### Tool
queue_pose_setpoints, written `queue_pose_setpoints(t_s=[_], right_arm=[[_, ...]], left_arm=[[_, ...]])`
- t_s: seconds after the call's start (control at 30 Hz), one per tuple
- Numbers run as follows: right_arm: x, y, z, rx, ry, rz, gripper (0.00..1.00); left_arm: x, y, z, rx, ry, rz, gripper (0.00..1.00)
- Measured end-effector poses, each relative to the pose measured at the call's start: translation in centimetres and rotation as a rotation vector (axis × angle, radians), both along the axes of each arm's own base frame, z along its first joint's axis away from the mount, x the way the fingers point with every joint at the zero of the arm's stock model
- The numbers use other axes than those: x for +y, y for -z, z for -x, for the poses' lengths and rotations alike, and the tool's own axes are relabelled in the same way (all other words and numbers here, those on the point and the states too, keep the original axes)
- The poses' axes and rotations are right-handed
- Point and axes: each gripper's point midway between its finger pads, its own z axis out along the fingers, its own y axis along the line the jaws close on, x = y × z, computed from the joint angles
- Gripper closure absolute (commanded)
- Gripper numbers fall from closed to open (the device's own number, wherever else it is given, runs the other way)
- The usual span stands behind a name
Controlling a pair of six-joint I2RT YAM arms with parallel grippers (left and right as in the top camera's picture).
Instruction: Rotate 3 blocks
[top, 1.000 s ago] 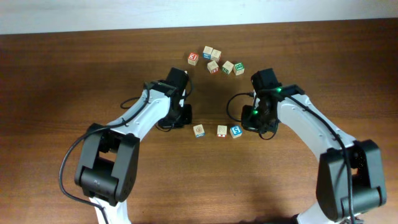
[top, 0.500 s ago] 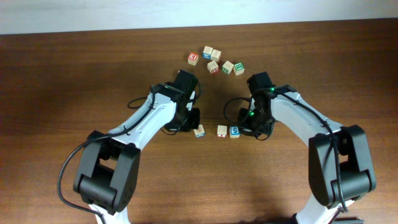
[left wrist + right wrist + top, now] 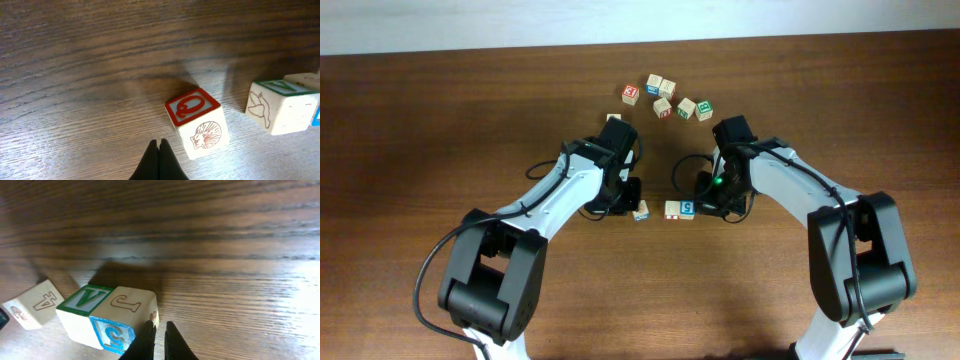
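Finds left claw [image 3: 158, 143] pinched together, empty, tips just beside red Q block [image 3: 197, 122] on table [image 3: 75, 60]. Finds right claw [image 3: 159, 326] all but together, tips against corner of blue-faced J block [image 3: 122, 316], flush against green-lettered block [image 3: 82, 311]

Table [image 3: 75, 60]: dark brown wood, lots of grain lines, smooth, a bit shiny where light hits. Q block [image 3: 197, 122]: pale bare wood, matt, w/ red paint on top. Middle block [image 3: 82, 307]: same pale wood, green paint. J block [image 3: 125, 305]: pale wood, flat blue paint. Left gripper [image 3: 159, 150] & right gripper [image 3: 159, 326]: black, matt. Left arm [image 3: 565, 185] & right arm [image 3: 800, 185]: white smooth shells, plastic-looking, black joints.
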Motion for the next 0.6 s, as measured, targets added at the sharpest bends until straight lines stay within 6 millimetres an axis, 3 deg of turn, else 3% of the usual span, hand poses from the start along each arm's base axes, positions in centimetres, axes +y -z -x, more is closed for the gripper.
queue_pose_setpoints(t_s=[0.6], right_arm=[[1.8, -0.3, -0.5, -0.047, -0.039, -0.033, 0.90]], left_arm=[[-2.3, -0.5, 0.8, 0.029, 0.033, 0.102, 0.99]])
